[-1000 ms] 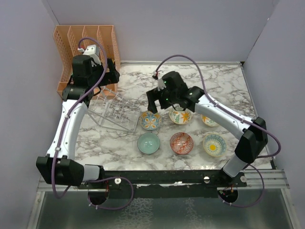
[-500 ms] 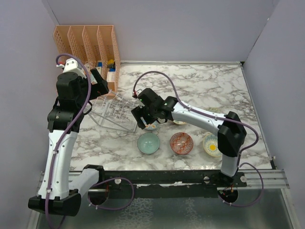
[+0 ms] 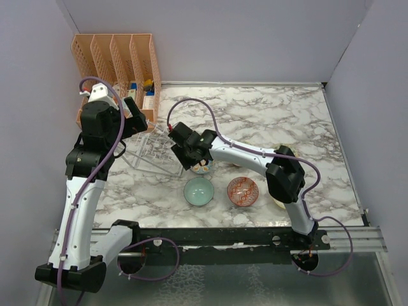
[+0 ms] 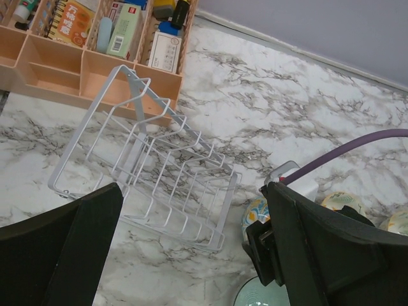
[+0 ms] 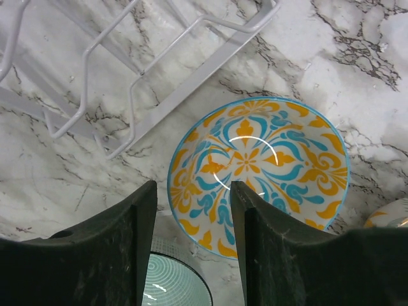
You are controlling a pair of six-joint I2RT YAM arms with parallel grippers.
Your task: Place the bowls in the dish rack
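Right gripper (image 5: 192, 191): fingers apart and clamped on nothing. They straddle the rim of the blue-and-orange floral ceramic bowl (image 5: 258, 175), with one finger over the painted inside and the other outside the wall. Can't tell whether either finger touches it yet.

The bowl sits on the marble worktop (image 3: 274, 108), left of centre. It is just beside the nearest corner of the thin white wire dish rack (image 5: 159, 76).

The rack (image 3: 153, 150) lies toward the far-left corner, in front of the orange plastic slotted organizer (image 3: 115, 57). No bowl is loaded in it yet.

The plain teal bowl (image 3: 199, 190) and the red-patterned bowl (image 3: 243, 190) wait nearer the near edge. The teal one is close under the right gripper's wrist.

Left gripper (image 4: 191, 191): fingers wide apart and empty, hanging above the rack.

Step in hand, as I read it: pinch the floral bowl's rim.

- Go down until the fingers cover a good depth of the wall before closing. Glazed ceramic is slick and a shallow pinch may slip.
- Lift straight up first, because the rack's wire frame is near enough to catch the rim.
- Then tip the bowl on edge and lower it between two prongs.
- The rack looks light and may slide, so the left gripper could steady it.
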